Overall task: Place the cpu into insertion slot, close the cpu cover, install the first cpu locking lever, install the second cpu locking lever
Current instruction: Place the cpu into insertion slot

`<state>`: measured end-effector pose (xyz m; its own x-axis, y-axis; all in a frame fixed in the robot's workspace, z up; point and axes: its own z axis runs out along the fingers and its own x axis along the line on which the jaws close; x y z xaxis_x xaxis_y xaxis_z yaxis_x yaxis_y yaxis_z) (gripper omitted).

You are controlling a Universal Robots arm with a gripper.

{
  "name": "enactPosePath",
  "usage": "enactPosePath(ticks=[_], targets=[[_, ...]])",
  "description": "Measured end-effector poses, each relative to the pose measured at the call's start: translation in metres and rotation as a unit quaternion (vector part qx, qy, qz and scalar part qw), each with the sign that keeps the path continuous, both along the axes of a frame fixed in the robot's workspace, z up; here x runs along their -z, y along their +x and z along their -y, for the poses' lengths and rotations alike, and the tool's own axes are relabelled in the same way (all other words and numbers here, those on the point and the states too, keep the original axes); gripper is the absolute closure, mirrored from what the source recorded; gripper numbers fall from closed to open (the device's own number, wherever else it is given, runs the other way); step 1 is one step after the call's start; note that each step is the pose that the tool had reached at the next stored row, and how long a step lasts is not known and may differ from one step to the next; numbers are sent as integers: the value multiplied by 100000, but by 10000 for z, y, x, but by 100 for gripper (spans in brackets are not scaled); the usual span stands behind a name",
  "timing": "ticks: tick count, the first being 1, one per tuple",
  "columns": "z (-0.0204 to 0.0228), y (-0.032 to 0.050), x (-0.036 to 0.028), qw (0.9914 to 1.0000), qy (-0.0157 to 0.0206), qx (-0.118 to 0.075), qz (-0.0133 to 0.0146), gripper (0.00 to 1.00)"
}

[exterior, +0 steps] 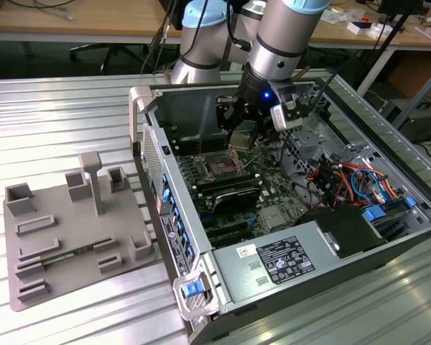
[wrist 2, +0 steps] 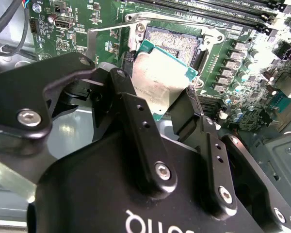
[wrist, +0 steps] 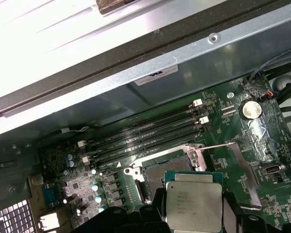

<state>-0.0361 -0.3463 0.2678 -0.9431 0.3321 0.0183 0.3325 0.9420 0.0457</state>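
The black two-fingered tool (wrist 2: 155, 94) is clenched on the small square silver-topped cpu (wrist 2: 167, 73) by opposite edges, held flat, probably to meet the pins squarely. It hovers at one o'clock of the dark silver-rimmed insertion slot (exterior: 221, 166) in the exterior view.

Ribbed metal table (exterior: 72, 115), glare on slats. Behind table: wooden desk (exterior: 79, 21) w/ cables, chair base (exterior: 108, 50), dark floor (exterior: 29, 61).
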Motion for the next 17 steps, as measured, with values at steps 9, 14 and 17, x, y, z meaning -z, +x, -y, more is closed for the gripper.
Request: enactPosePath(ticks=[9,14,17], targets=[[0,0,0,99999,-2,543,-1,45],[0,0,1,99996,0,946,-1,45],[0,0,1,99993,-2,1219,-2,45]])
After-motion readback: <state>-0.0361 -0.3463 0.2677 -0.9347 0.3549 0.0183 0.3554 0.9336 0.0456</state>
